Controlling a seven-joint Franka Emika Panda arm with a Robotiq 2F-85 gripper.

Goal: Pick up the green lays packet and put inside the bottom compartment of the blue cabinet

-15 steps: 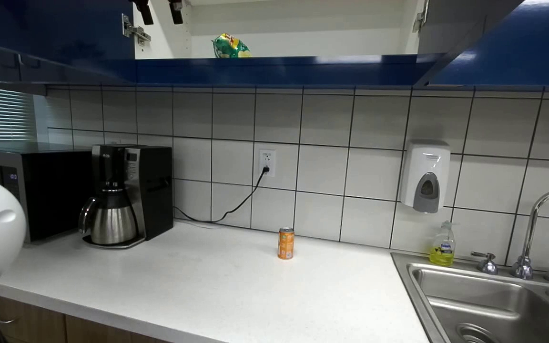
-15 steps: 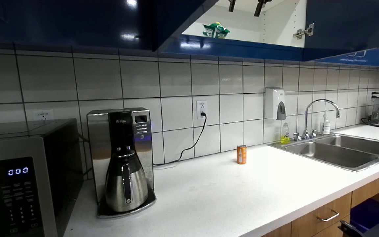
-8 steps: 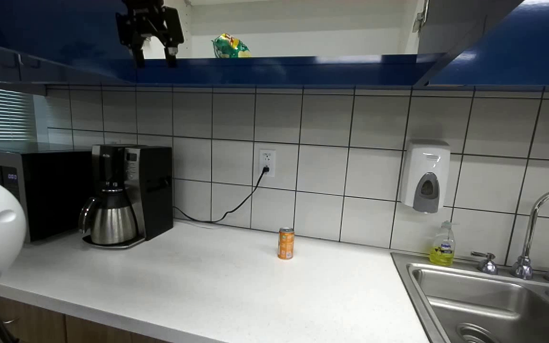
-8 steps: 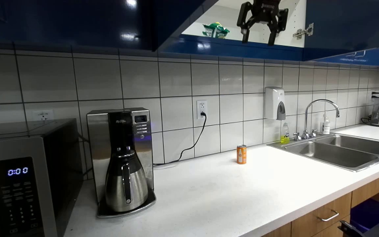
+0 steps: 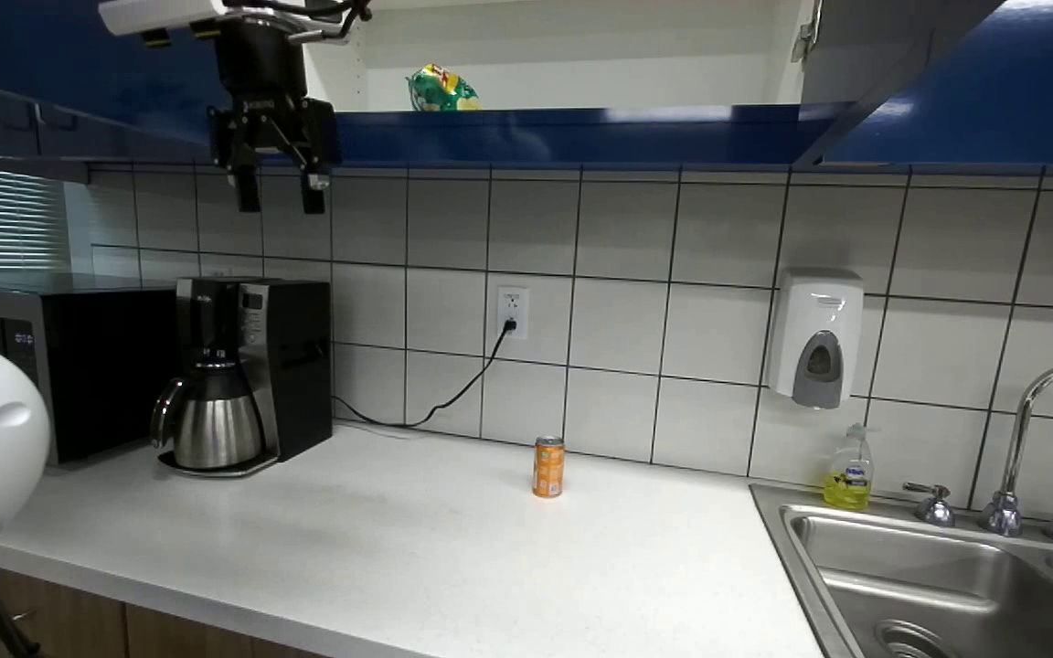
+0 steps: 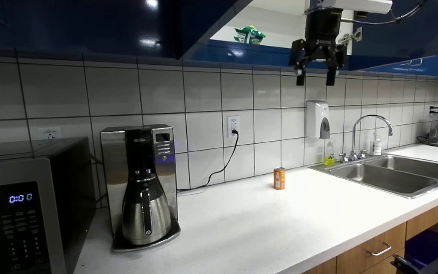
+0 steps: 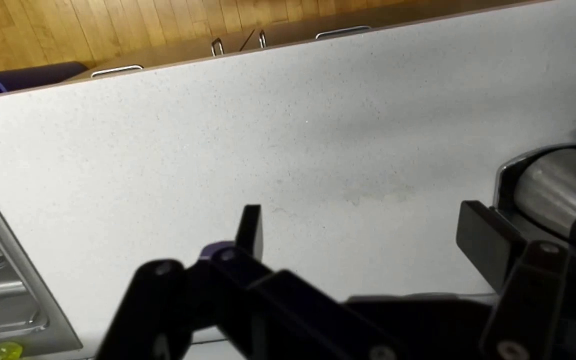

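Observation:
The green lays packet sits in the bottom compartment of the open blue cabinet, on its left part in this exterior view. It also shows behind the cabinet's front edge in an exterior view. My gripper points down in front of the cabinet, with its fingertips lower than the cabinet's bottom edge. It hangs over the counter in an exterior view. In the wrist view the gripper has its fingers wide apart with only the white counter between them. The packet is out of the wrist view.
An orange can stands on the white counter. A coffee maker and a microwave stand at one end. A sink with a tap, a soap bottle and a wall dispenser are at the other.
My gripper has come down from the cabinet opening to lower than its bottom edge. It stays open. The packet has not moved and is apart from the gripper.

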